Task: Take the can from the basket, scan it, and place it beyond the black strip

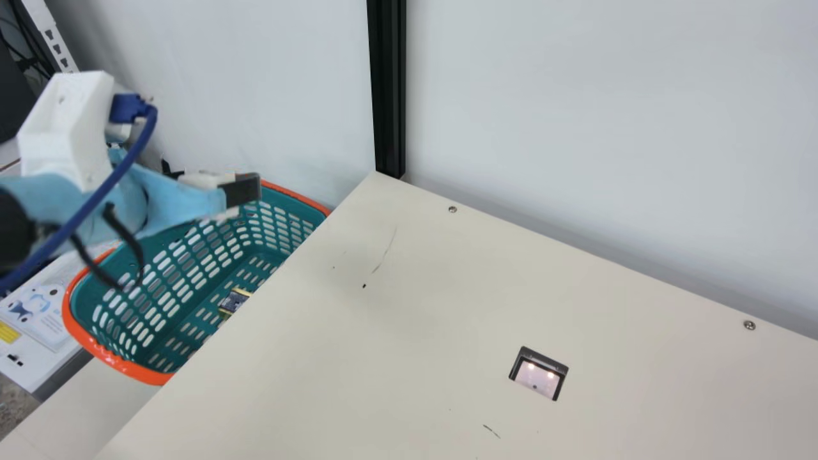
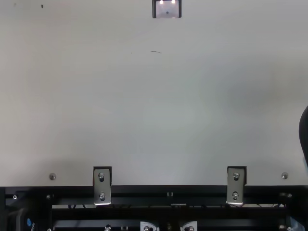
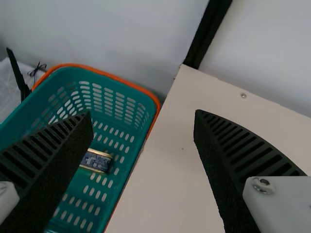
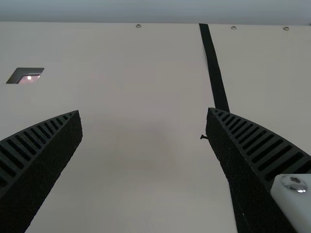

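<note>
The can (image 3: 97, 160) is lying on its side on the floor of the teal basket (image 3: 110, 81), its dark label and gold-coloured ends showing. The basket is standing beside the edge of the surface (image 1: 383, 332), its orange rim curving around the top. In the main view, the left end effector (image 1: 241, 189) is hanging near the basket; in the left wrist view, its two fingers are standing wide apart, with nothing between them. The right end effector (image 4: 144, 110) is also spreading its fingers widely and holding nothing, facing the surface. The black strip (image 4: 214, 68) is running across the surface, partly passing behind one of those fingers. The scanner (image 1: 538, 377) is sitting in an opening in the surface, two small lights glowing.
</note>
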You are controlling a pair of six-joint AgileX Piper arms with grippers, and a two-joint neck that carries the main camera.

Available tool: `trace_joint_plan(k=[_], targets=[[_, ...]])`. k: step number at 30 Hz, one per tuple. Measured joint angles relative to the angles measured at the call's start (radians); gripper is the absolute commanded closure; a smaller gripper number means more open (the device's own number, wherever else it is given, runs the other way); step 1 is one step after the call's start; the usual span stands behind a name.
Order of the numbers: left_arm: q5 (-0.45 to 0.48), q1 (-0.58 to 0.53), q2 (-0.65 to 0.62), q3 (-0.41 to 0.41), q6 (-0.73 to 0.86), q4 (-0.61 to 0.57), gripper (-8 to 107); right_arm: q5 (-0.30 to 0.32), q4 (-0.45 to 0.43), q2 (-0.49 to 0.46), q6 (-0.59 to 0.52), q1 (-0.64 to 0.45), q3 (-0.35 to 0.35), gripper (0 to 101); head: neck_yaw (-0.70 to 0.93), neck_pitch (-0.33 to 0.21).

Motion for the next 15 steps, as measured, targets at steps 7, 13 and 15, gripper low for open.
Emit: trace_joint_plan(k=[7, 13, 15], targets=[[-0.006, 0.188, 0.205, -0.104, 0.037, -0.123, 9, 0.000, 0.000, 0.000, 0.000, 0.000, 0.000, 0, 0.000, -0.005], [-0.060, 0.230, 0.357, -0.134, -0.132, -0.040, 9, 0.000, 0.000, 0.000, 0.000, 0.000, 0.000, 0, 0.000, 0.000], [-0.064, 0.211, 0.403, -0.143, -0.211, 0.003, 9, 0.000, 0.000, 0.000, 0.000, 0.000, 0.000, 0, 0.000, -0.005]])
